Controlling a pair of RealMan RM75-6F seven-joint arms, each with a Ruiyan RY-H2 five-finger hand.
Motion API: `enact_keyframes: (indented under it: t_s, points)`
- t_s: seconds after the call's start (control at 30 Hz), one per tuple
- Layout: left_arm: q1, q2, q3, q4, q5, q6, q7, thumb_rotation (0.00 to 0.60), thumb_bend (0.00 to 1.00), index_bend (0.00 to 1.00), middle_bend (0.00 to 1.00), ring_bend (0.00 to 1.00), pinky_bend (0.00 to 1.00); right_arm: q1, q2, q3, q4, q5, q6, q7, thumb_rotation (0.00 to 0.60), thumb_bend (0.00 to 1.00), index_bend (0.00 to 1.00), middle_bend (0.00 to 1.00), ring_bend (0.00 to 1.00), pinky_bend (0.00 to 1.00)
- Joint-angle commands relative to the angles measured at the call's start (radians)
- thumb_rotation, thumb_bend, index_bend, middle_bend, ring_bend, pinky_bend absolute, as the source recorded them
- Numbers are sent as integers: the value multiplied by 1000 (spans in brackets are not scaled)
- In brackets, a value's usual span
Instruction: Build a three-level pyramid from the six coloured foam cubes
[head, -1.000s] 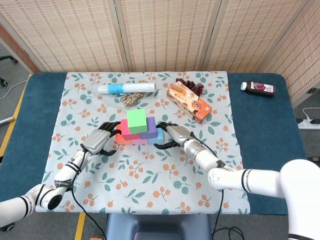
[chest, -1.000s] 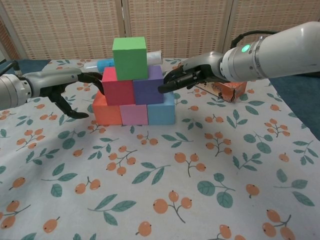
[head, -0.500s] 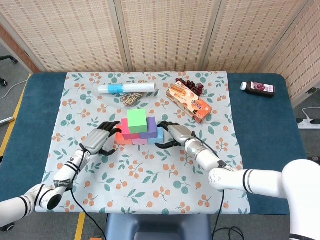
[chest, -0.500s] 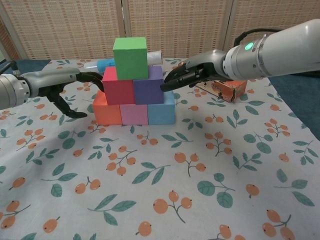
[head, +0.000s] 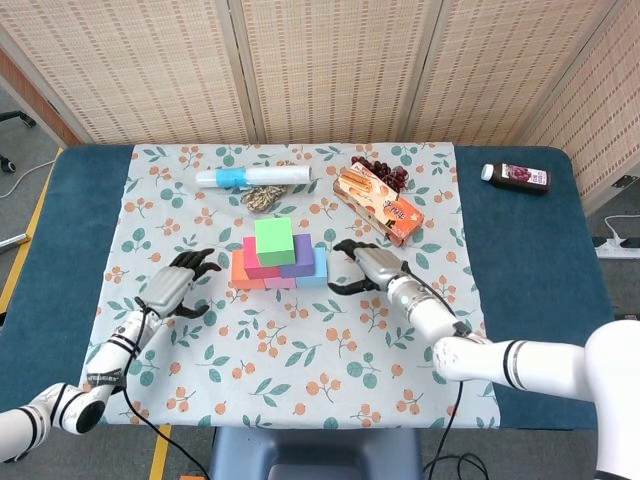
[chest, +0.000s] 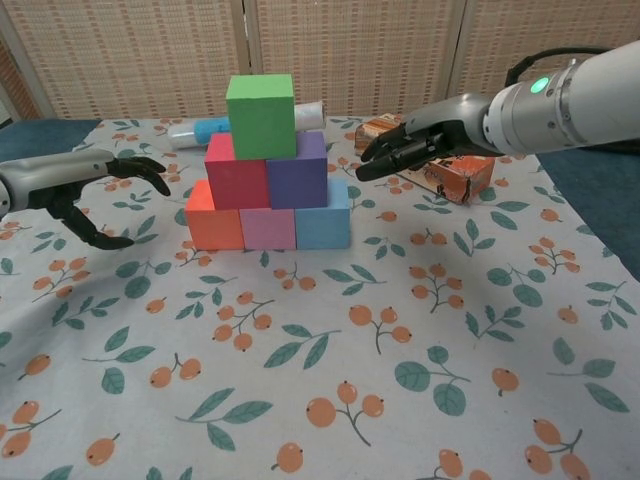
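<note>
Pyramid (chest: 266, 170) between hands, touching neither; left hand (chest: 95, 195) and right hand (chest: 415, 148) empty, fingers spread.

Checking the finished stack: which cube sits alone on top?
The green cube, the only one on the third level, resting on the red cube and purple cube.

A blue-topped table (head: 520, 250) carries a floral tablecloth (head: 300, 350) printed with leaves and orange berries. On the cloth sit the pyramid's bottom cubes, orange (chest: 212, 224), pink (chest: 268, 229) and light blue (chest: 322, 223), with a plastic-wrapped roll (head: 254, 177), an orange snack box (head: 379, 204) and dark grapes (head: 384, 172) behind. A juice bottle (head: 516, 177) lies on the bare blue surface.
</note>
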Motion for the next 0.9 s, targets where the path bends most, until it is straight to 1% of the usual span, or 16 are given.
enact_keyframes:
  t_s: [0.03,0.2,0.33,0.5,0.63,0.77,0.9]
  points:
    - [13,-10,10,26,-15,-8,4,600,293,227,0,0,0,1,-10,-14,19,14,-7,-11,271,0,90,0,0,0]
    - [25,-37,15,72,-35,-28,3,600,293,229,0,0,0,9,-43,-27,65,34,-32,-21,271,0,90,0,0,0]
    - [20,-54,17,91,-30,-44,3,600,293,228,0,0,0,18,-73,-38,100,44,-45,-34,270,0,89,0,0,0]
    - [3,-80,7,99,-11,-51,4,600,292,228,0,0,0,38,-131,-47,154,61,-57,-53,271,0,89,0,0,0]
    - [-1,-85,5,99,-8,-52,5,600,292,229,0,0,0,43,-143,-49,168,67,-58,-57,271,0,89,0,0,0]
    - [-19,-101,-3,104,-2,-67,13,600,293,229,0,0,0,57,-190,-52,221,85,-69,-68,271,0,89,0,0,0]
    - [-24,-107,-6,110,-3,-75,12,600,293,228,0,0,0,60,-208,-46,245,89,-73,-69,271,0,89,0,0,0]
